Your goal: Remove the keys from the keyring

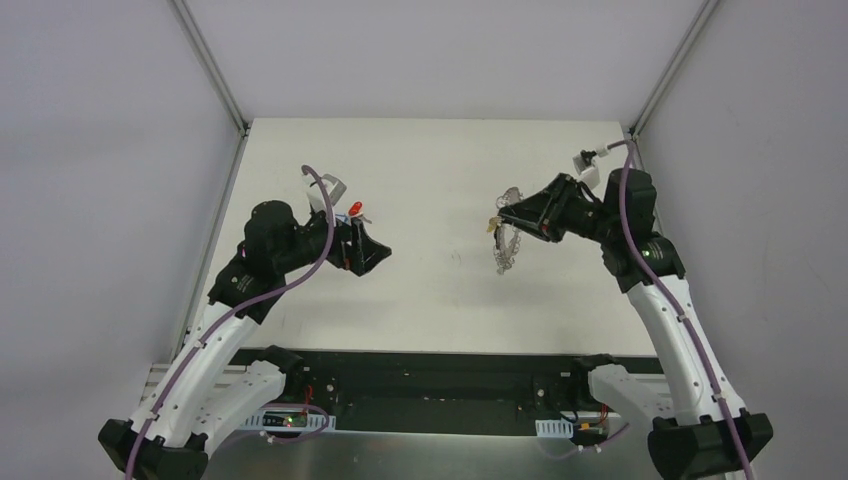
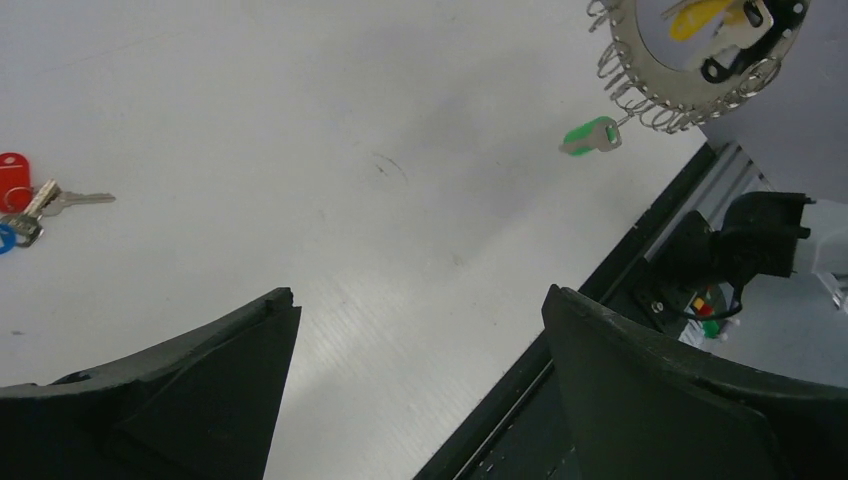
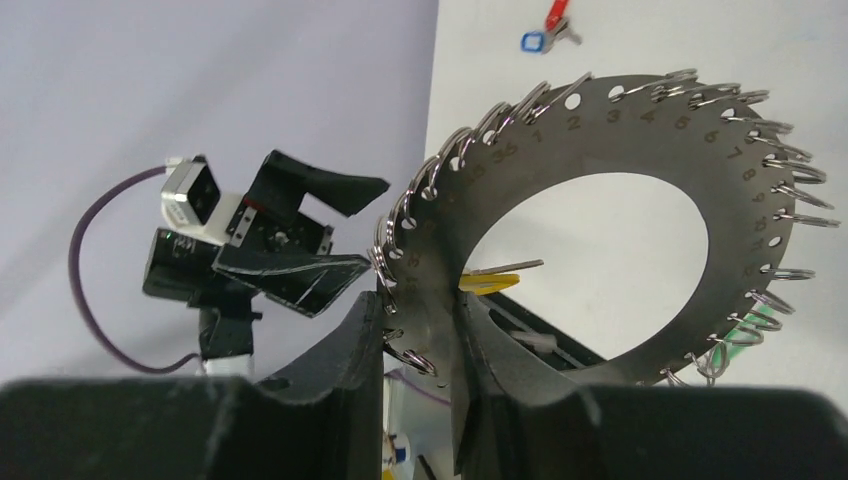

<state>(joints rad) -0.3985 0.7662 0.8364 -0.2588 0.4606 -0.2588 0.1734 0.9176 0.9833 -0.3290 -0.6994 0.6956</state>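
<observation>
Keyring [image 3: 620, 125] clenched on edge by its rim in right gripper [image 3: 420, 335], apparently raised so green key [image 2: 590, 135] and yellow key [image 2: 700, 15] dangle within reach. Left gripper [image 2: 420, 300] released, empty, facing ring from well apart. Red key [image 2: 12, 180] and blue key [image 3: 533, 41] lie on table [image 2: 300, 120] near it, judged already removed.

Top external looks down from behind both arm bases [image 1: 160, 440]; wrist cameras sight closely past their fingers [image 2: 200, 400]; all share the keyring [image 3: 740, 180]
</observation>
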